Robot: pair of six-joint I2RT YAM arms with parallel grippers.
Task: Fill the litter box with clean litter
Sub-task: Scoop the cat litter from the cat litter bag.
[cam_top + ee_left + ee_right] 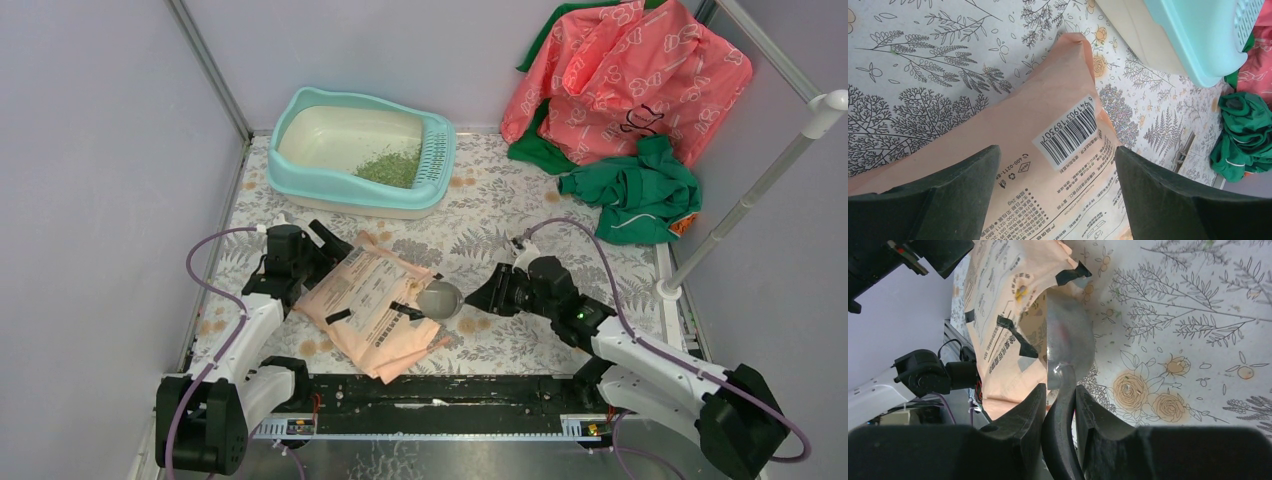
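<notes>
The light-teal litter box (322,182) stands at the back left, and a small heap of green clean litter (392,166) lies in its cream basin beside the grille end. A peach paper bag (370,305) lies flat on the floral mat. My left gripper (327,240) hovers open over the bag's far left corner; in the left wrist view its fingers (963,192) straddle the bag's barcode (1068,131) without touching it. My right gripper (1060,387) is shut on the handle of the grey scoop (1070,335), whose bowl (440,298) rests at the bag's torn mouth.
A pink printed cloth (620,80) and a green garment (640,190) are piled at the back right. A white pole (750,200) slants up at the right edge. Grey walls enclose the mat on the left, back and right.
</notes>
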